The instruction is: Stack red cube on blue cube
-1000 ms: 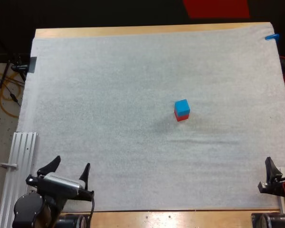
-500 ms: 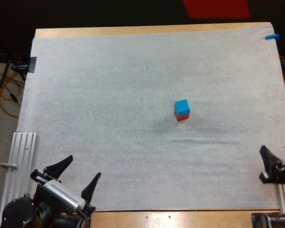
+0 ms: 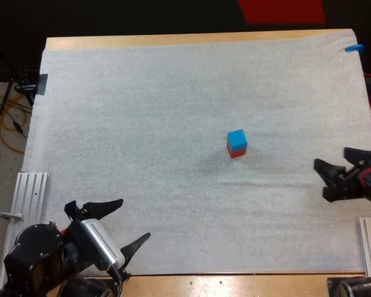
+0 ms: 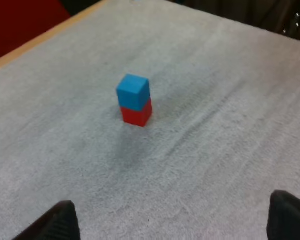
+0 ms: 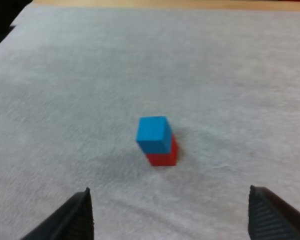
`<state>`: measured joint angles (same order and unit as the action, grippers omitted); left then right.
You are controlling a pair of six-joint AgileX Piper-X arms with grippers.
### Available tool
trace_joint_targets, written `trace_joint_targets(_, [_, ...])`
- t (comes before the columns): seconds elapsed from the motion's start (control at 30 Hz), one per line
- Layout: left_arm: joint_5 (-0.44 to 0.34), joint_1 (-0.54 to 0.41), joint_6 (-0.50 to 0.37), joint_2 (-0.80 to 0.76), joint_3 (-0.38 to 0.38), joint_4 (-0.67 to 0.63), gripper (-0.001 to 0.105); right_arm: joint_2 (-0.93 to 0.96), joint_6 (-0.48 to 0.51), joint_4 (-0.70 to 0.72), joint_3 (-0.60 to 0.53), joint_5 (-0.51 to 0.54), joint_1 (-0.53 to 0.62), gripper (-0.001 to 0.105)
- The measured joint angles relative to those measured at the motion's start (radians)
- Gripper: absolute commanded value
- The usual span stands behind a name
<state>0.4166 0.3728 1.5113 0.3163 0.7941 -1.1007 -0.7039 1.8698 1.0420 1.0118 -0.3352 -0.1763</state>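
Left to right in the high view: a ribbed metal rail [image 3: 26, 204] lies just off the left edge of the white mat [image 3: 142, 111], at the near end. Next to it, the left gripper [image 3: 135, 218] is over the mat's near-left corner and angled toward the mat's middle. Its fingers are spread wide, released, with nothing between them. The wooden table [image 3: 173, 41] shows as a strip past the mat's far edge.

Right of centre, the 2 cubes stand as 1 stack. The blue cube [image 3: 237, 140] is on top and the red cube [image 3: 236, 153] is underneath, on the mat. So the order is blue on red, not red on blue. The stack stands free, well apart from both grippers.

The right gripper [image 3: 326, 178] is over the mat's right side, pointing left toward the stack and nearer to it than the left one. Its fingers are apart, released and empty.

In the left wrist view, the left gripper [image 4: 175, 220] has its 2 fingers [image 4: 60, 222] far apart with bare mat between them. The blue cube [image 4: 133, 91] sits on the red cube [image 4: 138, 114] ahead of it.

In the right wrist view, the right gripper [image 5: 170, 215] likewise has its fingers [image 5: 75, 215] wide apart and clear. The blue cube [image 5: 153, 134] is on the red cube [image 5: 165, 156] straight ahead and looks slightly off-square on it.
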Motion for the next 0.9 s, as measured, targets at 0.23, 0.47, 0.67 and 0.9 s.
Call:
trace_joint_targets(0.23, [0.0, 0.0, -0.002, 0.009, 0.0, 0.01, 0.074, -0.196, 0.002, 0.0, 0.061, 0.14, -0.178, 0.063])
trace_joint_targets(0.47, [0.0, 0.0, -0.002, 0.009, 0.0, 0.01, 0.074, -0.401, 0.002, -0.013, 0.135, 0.335, -0.315, 0.063])
trace_joint_targets(0.67, [0.0, 0.0, -0.002, 0.009, 0.0, 0.01, 0.074, -0.57, -0.054, -0.051, 0.203, 0.405, -0.352, 0.063])
trace_joint_targets(0.9, [0.0, 0.0, -0.002, 0.009, 0.0, 0.01, 0.074, -0.741, -0.095, -0.104, 0.284, 0.405, -0.352, 0.063])
